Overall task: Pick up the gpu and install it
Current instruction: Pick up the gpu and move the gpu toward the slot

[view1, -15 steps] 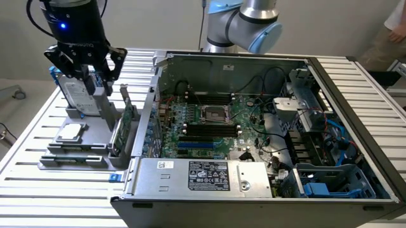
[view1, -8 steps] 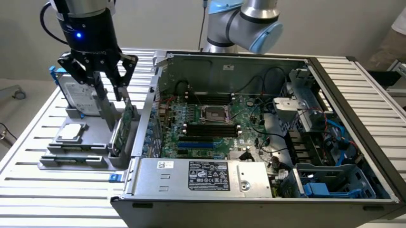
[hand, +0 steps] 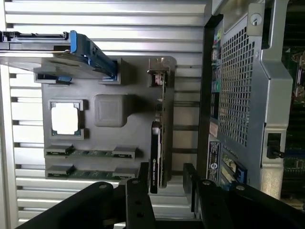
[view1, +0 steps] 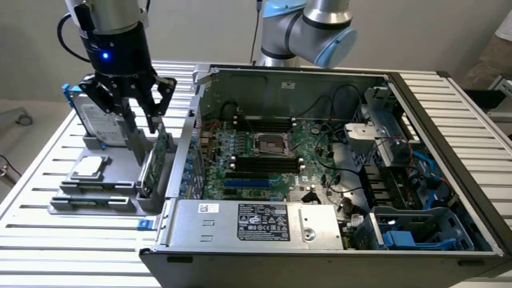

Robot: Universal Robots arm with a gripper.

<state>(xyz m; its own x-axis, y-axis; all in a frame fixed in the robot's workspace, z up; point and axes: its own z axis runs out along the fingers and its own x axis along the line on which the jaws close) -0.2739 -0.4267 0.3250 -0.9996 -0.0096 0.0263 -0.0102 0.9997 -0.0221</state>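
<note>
1. One gripper [hand: 166, 167] hangs over the grey holder tray [hand: 136, 90] on the slatted table [view1: 80, 240], just beside the open computer case [view1: 264, 81].
2. Its fingers [hand: 139, 191] are spread apart and are clamped on nothing.
3. The gpu [hand: 158, 133] stands on its long edge in a slot of the tray, on the side nearest the case. It is not yet lifted or installed.
4. From the wrist, the card shows edge-on as a thin strip. Its long axis runs straight away from the fingers, with the silver bracket at the far end.
5. The card's near end lies in the gap between the two fingers, one facing each flat side, so their closing line crosses its thin dimension.
6. In the exterior view the fingertips sit at about the card's top edge. Whether they touch it cannot be told.
7. The hard drive [hand: 57, 57] in its blue frame stands apart, across the tray.
</note>
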